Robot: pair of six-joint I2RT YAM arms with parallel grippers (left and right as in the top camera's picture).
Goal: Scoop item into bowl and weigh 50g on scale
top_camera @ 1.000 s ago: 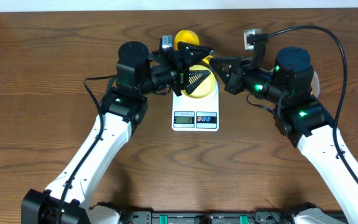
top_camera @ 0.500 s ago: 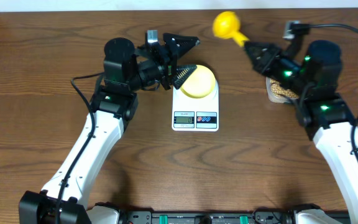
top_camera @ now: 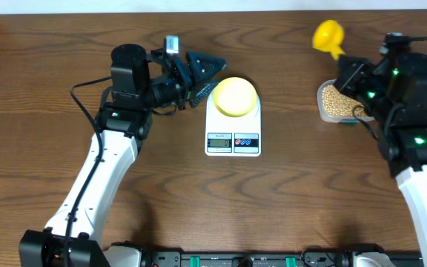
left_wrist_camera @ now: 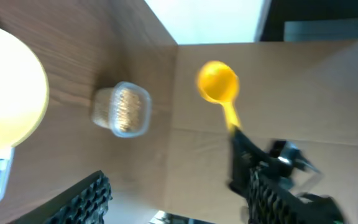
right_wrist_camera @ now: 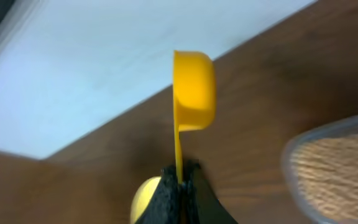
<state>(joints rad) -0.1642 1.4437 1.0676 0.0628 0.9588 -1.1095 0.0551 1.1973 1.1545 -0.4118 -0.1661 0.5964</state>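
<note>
The setting-up looks done. The bowl (top_camera: 233, 96) sits on the platform of the scale (top_camera: 233, 127) in the middle of the overhead frame. Only its pale-yellow inside shows, with no beans visible in it, and the scale's display (top_camera: 219, 140) is too small to read. The beans (top_camera: 336, 100) lie in a clear tub (top_camera: 320, 102) at the right of the frame, resting on the desk (top_camera: 288, 200) well apart from the scale.

The right end effector (right_wrist_camera: 180, 183) is pinching the handle of the yellow scoop (top_camera: 326, 35), its fingers pressed together on the thin handle in the right wrist view. The scoop sits in the upper right of the overhead frame, beyond the tub and not in the beans. Its cup shows plain yellow, with no beans to be seen.

The left end effector (top_camera: 212, 67) hovers just to the upper left of the bowl. Its fingers are spread with nothing between them and, as far as can be told, it touches neither bowl nor scale.

Judged from this, the task is at an early stage, with bowl placed and tool in hand but none of the transfer visibly made. What is left is to dip the scoop into the tub, carry a load across to the bowl and tip it in. That would be repeated and trimmed until the scale reads the fifty grams asked for.
</note>
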